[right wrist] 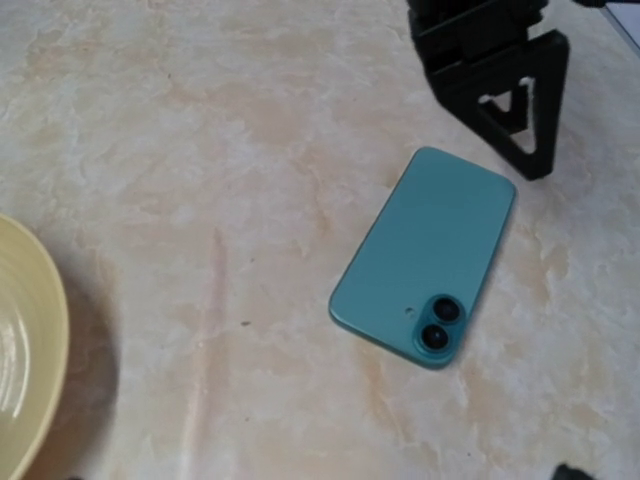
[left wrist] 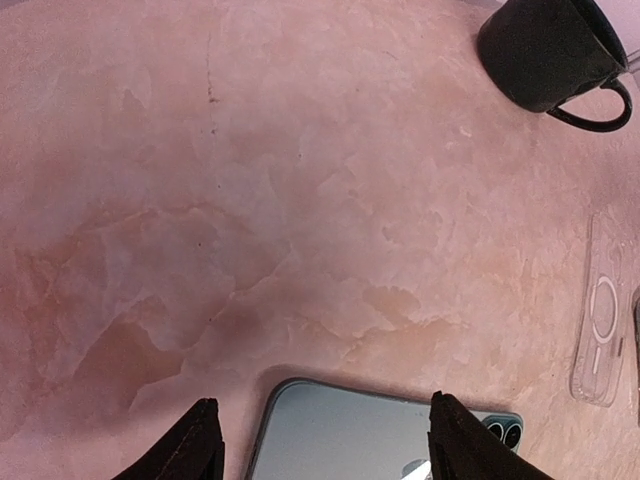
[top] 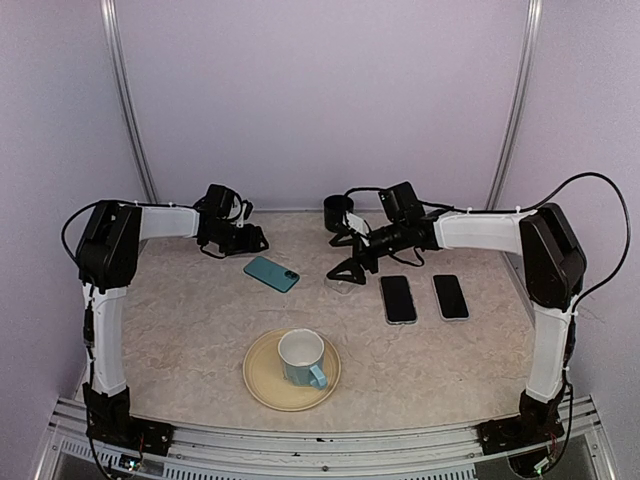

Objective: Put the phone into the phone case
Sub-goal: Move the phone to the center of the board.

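1. The left gripper hangs low over the table, fingers spread and clasping nothing.
2. The teal phone lies flat, camera side up, just off that gripper's fingertips. It is apart from them, as far as I can see.
3. The right gripper is spread wide and empty. It faces the left gripper, with the phone between the two.
4. The clear phone case lies flat and empty close by the right gripper.
5. A black mug stands just behind the right gripper.
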